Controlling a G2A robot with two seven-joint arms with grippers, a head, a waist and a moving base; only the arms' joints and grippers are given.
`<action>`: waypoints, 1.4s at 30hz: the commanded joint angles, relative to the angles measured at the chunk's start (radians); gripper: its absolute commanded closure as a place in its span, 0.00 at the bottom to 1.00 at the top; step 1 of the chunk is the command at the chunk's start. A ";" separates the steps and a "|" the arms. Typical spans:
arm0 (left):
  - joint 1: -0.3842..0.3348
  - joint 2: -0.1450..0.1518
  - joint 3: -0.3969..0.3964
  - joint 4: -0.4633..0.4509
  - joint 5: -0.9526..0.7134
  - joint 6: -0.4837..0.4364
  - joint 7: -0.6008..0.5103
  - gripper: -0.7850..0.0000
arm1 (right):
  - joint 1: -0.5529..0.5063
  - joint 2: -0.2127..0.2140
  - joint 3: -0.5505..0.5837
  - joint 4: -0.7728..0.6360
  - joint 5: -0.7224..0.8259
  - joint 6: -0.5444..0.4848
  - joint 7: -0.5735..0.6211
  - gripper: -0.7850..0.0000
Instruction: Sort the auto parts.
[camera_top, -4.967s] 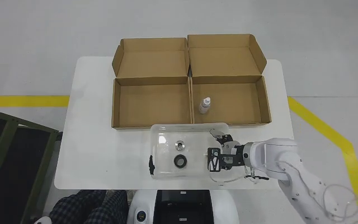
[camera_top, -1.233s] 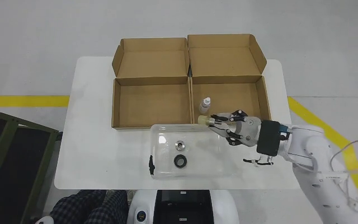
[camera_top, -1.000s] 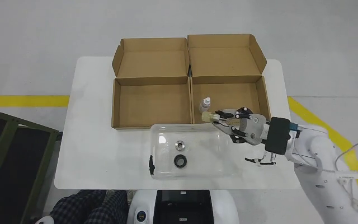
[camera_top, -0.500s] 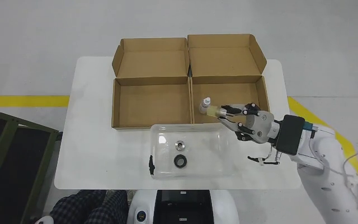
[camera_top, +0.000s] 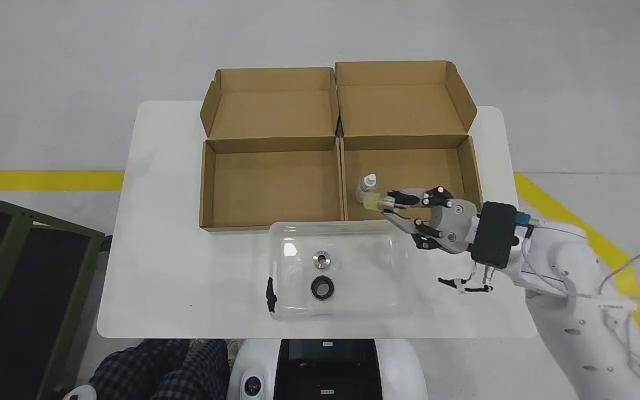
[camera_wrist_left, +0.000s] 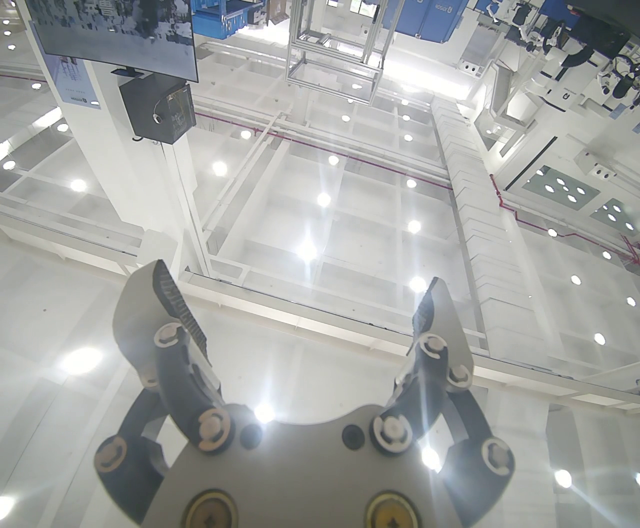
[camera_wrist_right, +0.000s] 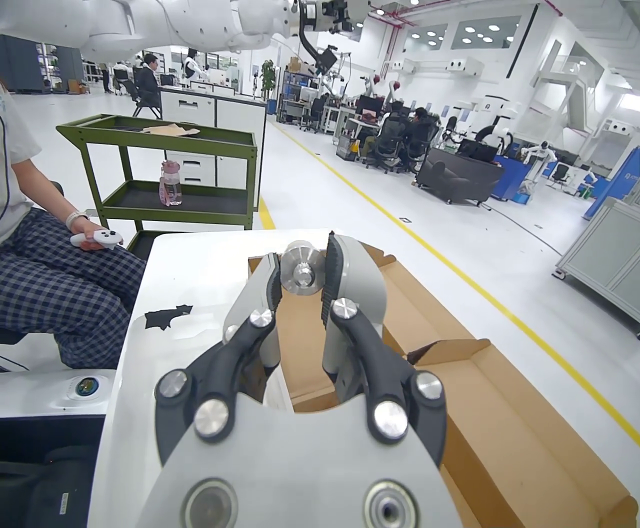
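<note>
the left arm's jaws are spread wide apart and point up at a white ceiling (camera_wrist_left: 350, 210) dotted with round lights. on the white surface (camera_top: 160, 230), two open cardboard boxes sit side by side at the far side, their inner walls touching and their lids folded back. the left box (camera_top: 272, 188) comes first. nearer the robot, a clear plastic tray (camera_top: 290, 240) lies just in front of the boxes and spans the seam between them. a small black piece (camera_top: 270, 293) sits at the tray's left edge. inside the tray lie a small silver metal part (camera_top: 320, 261) and, just nearer the robot, a black ring (camera_top: 323, 289), close together but apart. in the right box (camera_top: 440, 190), a small white bottle (camera_top: 367, 185) sits near the left wall. the right arm (camera_top: 545, 270) extends in from the right side of the surface. the right arm's jaws are pinching a round silver metal part (camera_wrist_right: 296, 270) by its rim, one ribbed pad on each side. the part is held off the surface, over the near left corner of the right box, just beside the bottle.
</note>
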 joint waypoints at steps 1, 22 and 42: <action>0.000 0.000 0.000 0.000 0.000 0.000 0.000 0.00 | -0.005 -0.001 -0.006 0.008 -0.017 0.020 0.011 1.00; 0.000 0.000 0.000 0.000 0.000 0.000 0.000 0.00 | -0.008 -0.004 -0.005 0.207 -0.048 0.064 0.086 1.00; 0.000 0.000 0.000 0.000 0.000 0.000 0.000 0.00 | 0.171 -0.012 -0.074 0.400 -0.023 0.085 0.347 1.00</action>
